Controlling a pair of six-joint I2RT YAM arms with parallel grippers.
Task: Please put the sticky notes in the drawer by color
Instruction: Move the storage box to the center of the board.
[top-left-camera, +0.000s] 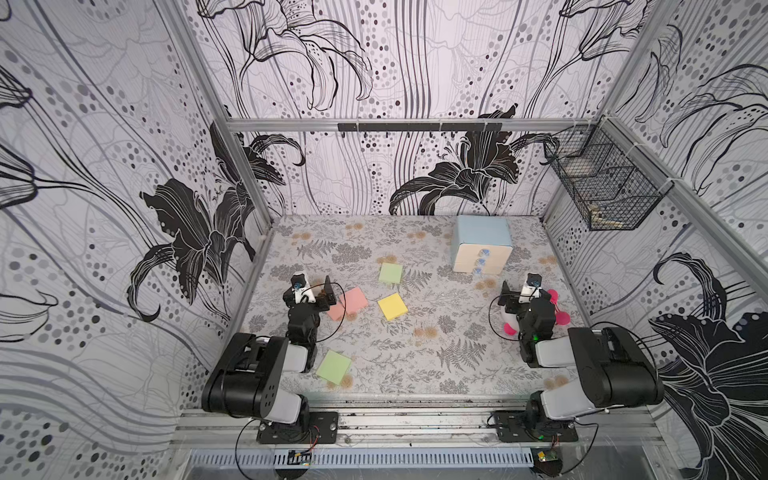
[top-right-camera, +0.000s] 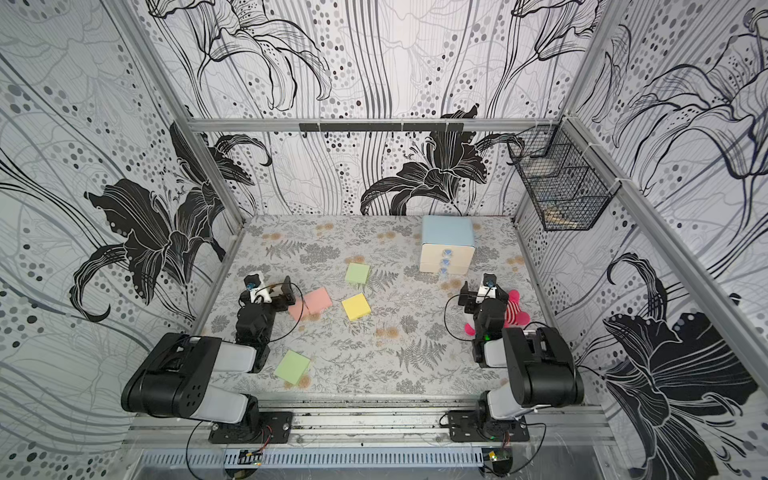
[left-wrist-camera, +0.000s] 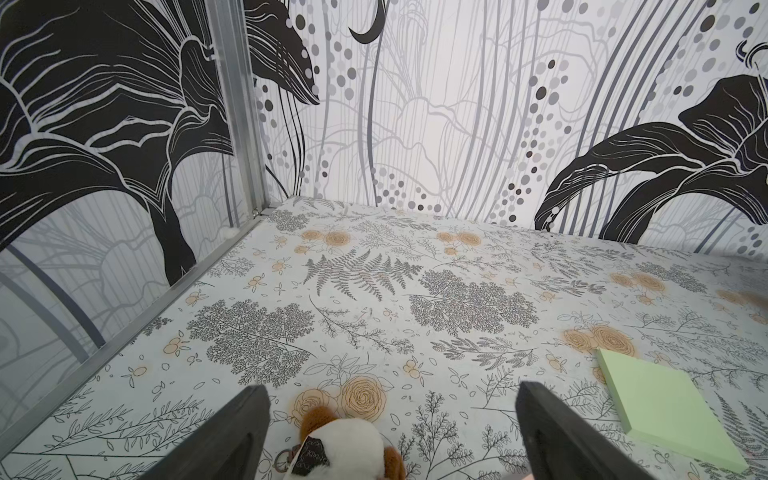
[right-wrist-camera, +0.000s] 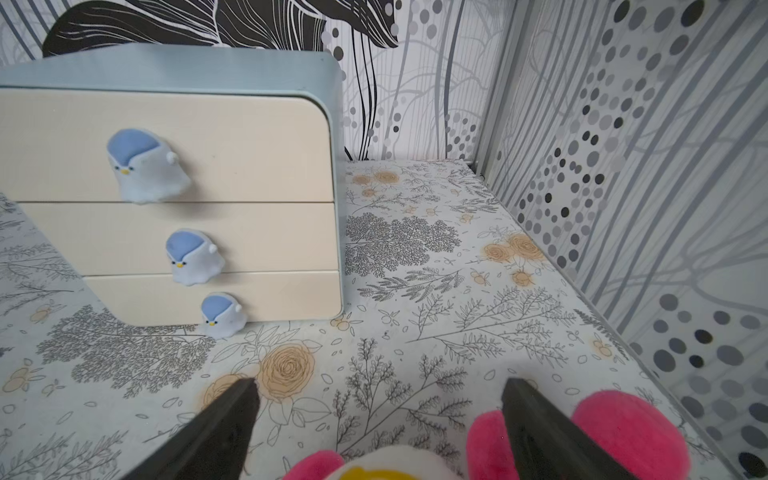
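- Left black gripper (left-wrist-camera: 392, 386) and right black gripper (right-wrist-camera: 378, 386): jaws apart, empty.
- Right should pinch the top blue penguin-shaped knob (right-wrist-camera: 143, 166) of the far-right light-blue, cream-fronted drawer chest (right-wrist-camera: 257, 141) squarely, then pull straight.

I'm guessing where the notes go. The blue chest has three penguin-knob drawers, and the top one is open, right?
No, the top drawer of the blue chest is shut, like the other two; the right wrist view shows it.

Robot lab cell, aluminium framing (top-left-camera: 291, 124) holding lily-print wall panels (top-left-camera: 415, 62), arm bases (top-left-camera: 297, 430) sitting bolted to a rail (top-left-camera: 415, 419).
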